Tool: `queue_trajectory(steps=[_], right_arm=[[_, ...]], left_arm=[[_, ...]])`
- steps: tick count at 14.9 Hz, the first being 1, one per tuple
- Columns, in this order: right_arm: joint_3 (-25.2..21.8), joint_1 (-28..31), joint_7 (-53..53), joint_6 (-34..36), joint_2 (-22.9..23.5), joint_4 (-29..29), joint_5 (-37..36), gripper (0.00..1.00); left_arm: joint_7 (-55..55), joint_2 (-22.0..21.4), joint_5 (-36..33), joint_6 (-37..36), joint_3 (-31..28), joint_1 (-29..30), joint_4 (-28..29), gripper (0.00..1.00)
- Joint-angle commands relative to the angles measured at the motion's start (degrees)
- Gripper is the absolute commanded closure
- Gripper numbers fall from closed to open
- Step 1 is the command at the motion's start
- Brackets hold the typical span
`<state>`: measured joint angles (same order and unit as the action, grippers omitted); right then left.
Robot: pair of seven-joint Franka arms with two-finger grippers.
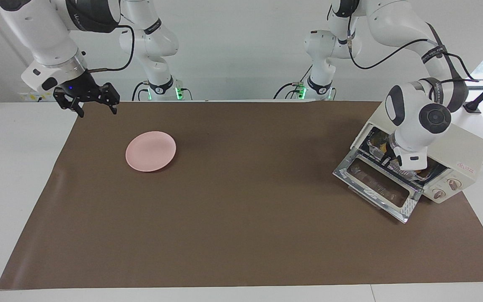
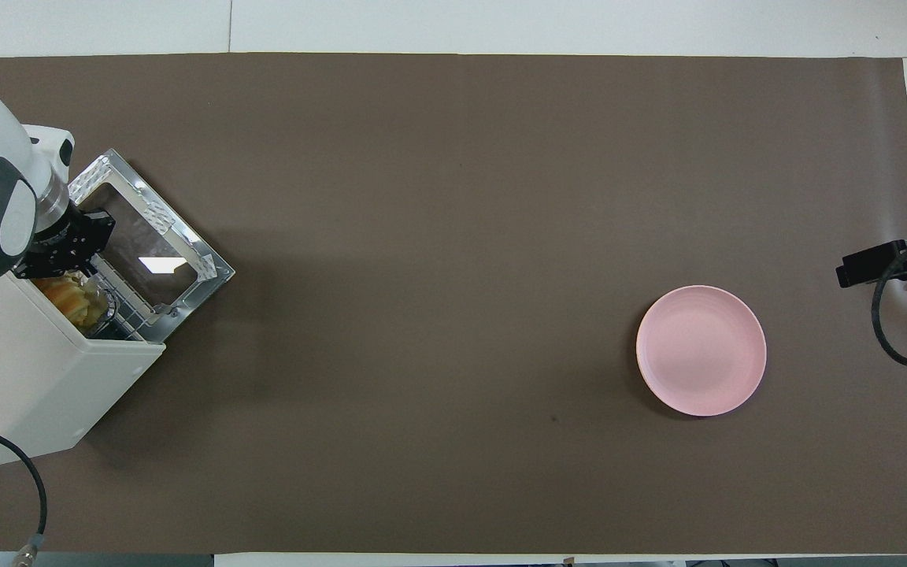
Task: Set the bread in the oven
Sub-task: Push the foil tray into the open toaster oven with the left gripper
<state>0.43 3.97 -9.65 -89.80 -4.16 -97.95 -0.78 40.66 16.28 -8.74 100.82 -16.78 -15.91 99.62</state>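
- Plainly found the oven (image 2: 28,378) at nine o'clock in the overhead view, at the left arm's end of the bench (image 1: 15,176), angled on the brown mat (image 1: 241,218).
- Saw its glass door (image 2: 150,252) dropped fully open and lying flat in front of it.
- Spotted the bread (image 2: 72,298) inside the oven, just within the mouth, with only a golden end showing past the top edge.
- Placed the left tool (image 2: 60,264) at the oven mouth, over the hinge end of the door and right beside the bread.
- Took its fingertips as pressed together; could not tell whether anything thin was pinched between them.
- Found the right tool (image 1: 85,102) up in the air at ten o'clock in the facing view, over the mat's corner, fingers spread wide, carrying nothing, waiting.
- Noted a pink plate (image 1: 151,151), bare, on the mat toward the right arm's end, well apart from the oven.
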Motion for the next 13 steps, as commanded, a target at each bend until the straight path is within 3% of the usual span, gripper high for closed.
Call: queue_trajectory(steps=[1,2,9,13], right_arm=[[0.45,0.77,0.68,0.06,-0.85,-0.67,0.96,0.00],[0.45,0.77,0.68,0.06,-0.85,-0.67,0.96,0.00],[0.45,0.77,0.68,0.06,-0.85,-0.67,0.96,0.00],[0.45,0.77,0.68,0.06,-0.85,-0.75,0.96,0.00]], left_arm=[[-0.41,-2.22,-1.45,2.27,0.26,0.71,2.77,0.65],[-0.50,-2.22,-1.45,2.71,0.34,0.62,2.77,0.01],[-17.33,-1.42,-1.54,10.18,0.61,-1.40,0.57,0.00],[-29.76,-1.86,-0.84,5.73,0.78,-1.40,-7.67,0.00]])
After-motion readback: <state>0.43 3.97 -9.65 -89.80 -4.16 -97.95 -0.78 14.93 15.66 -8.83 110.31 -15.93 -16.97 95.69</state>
